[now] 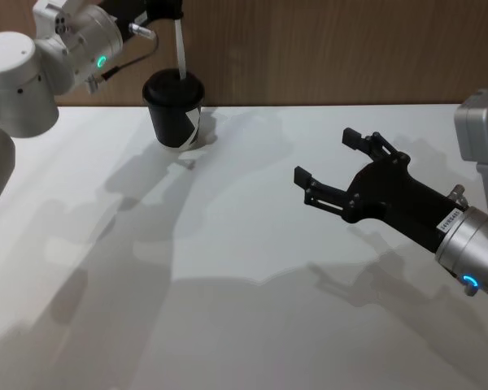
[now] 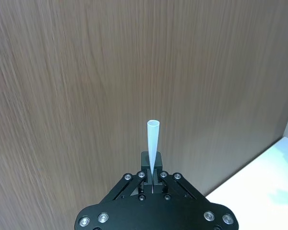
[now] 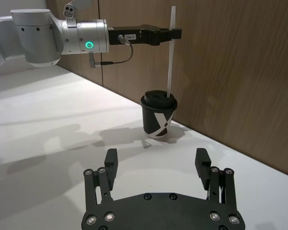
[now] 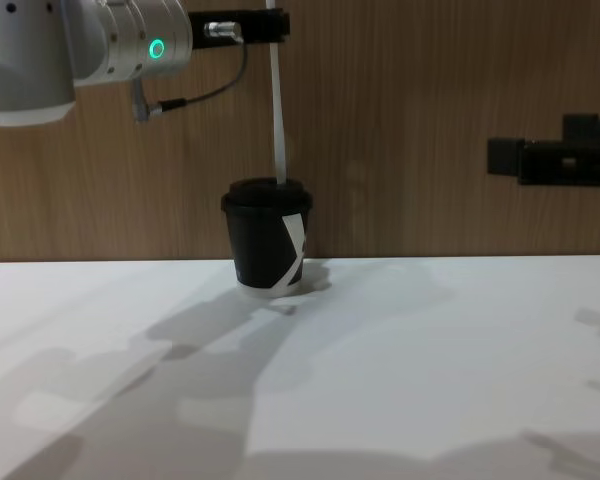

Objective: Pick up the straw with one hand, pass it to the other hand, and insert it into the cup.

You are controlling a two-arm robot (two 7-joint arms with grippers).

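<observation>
A wood-panelled wall (image 4: pixel 430 150) backs the white counter (image 1: pixel 228 268). The left tool (image 3: pixel 175 33) reaches out level from its silver wrist, clamped on the straw (image 3: pixel 171 57) — which hangs upright, its lower end at the lid of the cup (image 1: pixel 175 110), at eleven o'clock on the counter. The right tool (image 1: pixel 325 166) hovers at three o'clock — fingers spread, holding nothing.

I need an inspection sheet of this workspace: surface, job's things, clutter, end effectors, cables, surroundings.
Surface: white table, bare, shadows only.
Job's things: cup upright near the wall; straw vertical, lower end at the lid's opening, depth unclear.
Clutter: nothing seen.
End effectors: left end effector shut on the straw above the cup; right end effector open, holding nothing, over the table to the cup's right.
Cables: black cable looping at the left wrist.
Surroundings: wooden wall behind the table.
</observation>
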